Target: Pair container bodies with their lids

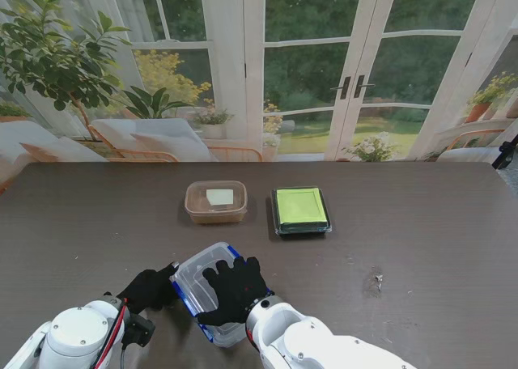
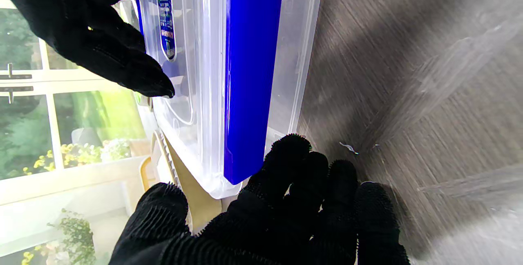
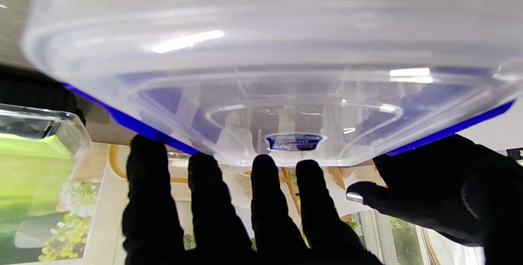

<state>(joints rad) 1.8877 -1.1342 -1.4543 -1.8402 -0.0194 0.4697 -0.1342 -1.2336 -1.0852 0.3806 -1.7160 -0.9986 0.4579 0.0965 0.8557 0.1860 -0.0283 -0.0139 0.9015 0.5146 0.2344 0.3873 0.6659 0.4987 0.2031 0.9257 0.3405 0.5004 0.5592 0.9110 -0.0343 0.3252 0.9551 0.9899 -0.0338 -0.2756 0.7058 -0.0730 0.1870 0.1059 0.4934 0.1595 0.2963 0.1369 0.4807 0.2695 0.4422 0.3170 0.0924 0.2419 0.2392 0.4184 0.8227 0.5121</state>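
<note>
A clear container with a blue-clipped lid (image 1: pixel 202 282) lies on the table close in front of me. My right hand (image 1: pixel 235 292) rests flat on its lid, fingers spread; in the right wrist view the fingers (image 3: pixel 261 199) reach over the clear container (image 3: pixel 265 72), with the thumb off to one side. My left hand (image 1: pixel 150 288) is at the container's left end. In the left wrist view its fingertips (image 2: pixel 292 154) touch the body beside the blue clip (image 2: pixel 253 72), the thumb apart. Neither hand is wrapped around the container.
A brown tub (image 1: pixel 215 201) with a white piece inside stands farther from me at the middle. To its right sits a black box with a green lid (image 1: pixel 301 210). A small speck (image 1: pixel 376 282) lies on the dark table (image 1: pixel 421 239) to the right.
</note>
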